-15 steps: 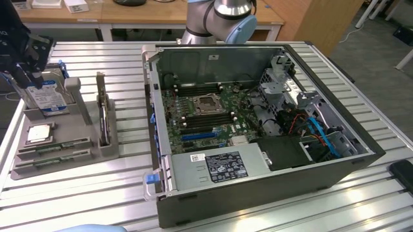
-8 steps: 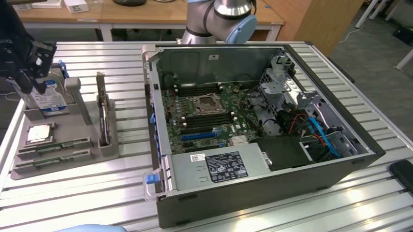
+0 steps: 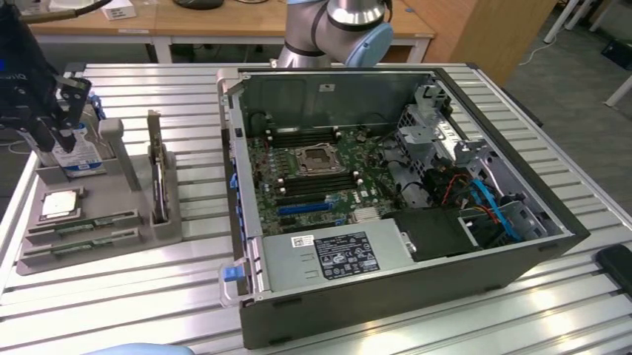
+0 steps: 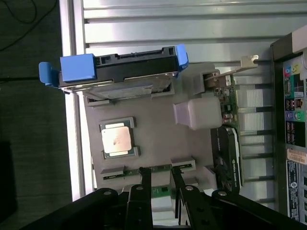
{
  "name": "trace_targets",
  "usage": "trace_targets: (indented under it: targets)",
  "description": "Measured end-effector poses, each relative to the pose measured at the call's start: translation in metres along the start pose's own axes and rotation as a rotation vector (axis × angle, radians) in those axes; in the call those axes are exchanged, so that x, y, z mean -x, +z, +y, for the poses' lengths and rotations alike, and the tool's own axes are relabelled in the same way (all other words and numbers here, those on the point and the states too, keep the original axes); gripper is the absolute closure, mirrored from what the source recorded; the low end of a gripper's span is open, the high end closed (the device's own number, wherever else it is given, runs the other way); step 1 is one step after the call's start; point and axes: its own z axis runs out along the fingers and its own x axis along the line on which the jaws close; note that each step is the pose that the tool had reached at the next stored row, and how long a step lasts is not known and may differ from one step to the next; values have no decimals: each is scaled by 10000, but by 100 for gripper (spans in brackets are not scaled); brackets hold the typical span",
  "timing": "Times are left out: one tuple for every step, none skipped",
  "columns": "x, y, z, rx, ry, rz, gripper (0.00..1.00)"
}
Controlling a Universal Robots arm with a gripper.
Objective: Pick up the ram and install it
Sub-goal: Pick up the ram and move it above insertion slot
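Two ram sticks, thin green boards, lie in slots at the near end of a grey holder (image 3: 163, 229): one ram (image 3: 87, 222) and a second ram (image 3: 81, 245) beside it. My gripper (image 3: 55, 142) hangs above the holder, at the exterior view's left. In the wrist view the gripper (image 4: 159, 173) is open, its two black fingertips (image 4: 144, 175) apart with the ram (image 4: 154, 168) seen far below between them. Nothing is held. The open computer case (image 3: 395, 285) lies at the exterior view's right, with black memory slots (image 3: 301, 137) beside the processor socket (image 3: 316, 157).
The holder also carries a blue-labelled silver hard drive (image 3: 79, 159) standing upright, a processor chip (image 3: 59, 203) and a tall dark expansion card (image 3: 156, 177). In the wrist view the hard drive (image 4: 117, 72) has blue side rails. The case wall (image 3: 237, 185) rises next to the holder.
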Motion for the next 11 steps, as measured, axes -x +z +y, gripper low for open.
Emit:
trace_targets:
  targets:
    - [-1, 19, -2, 3, 0, 1, 70]
    - [-1, 37, -4, 8, 0, 0, 70]
    - [-1, 55, -6, 11, 0, 1, 70]
    - [-2, 73, -7, 15, 0, 1, 70]
    - [-2, 90, -9, 17, 1, 2, 70]
    - [-2, 109, -11, 21, 1, 2, 70]
    - [-3, 126, -12, 25, 0, 2, 70]
    - [-3, 145, -14, 28, 1, 2, 70]
    - [-3, 163, -16, 31, 1, 2, 70]
    - [-4, 181, -17, 34, 1, 3, 70]
    - [-4, 201, -19, 37, 1, 3, 70]
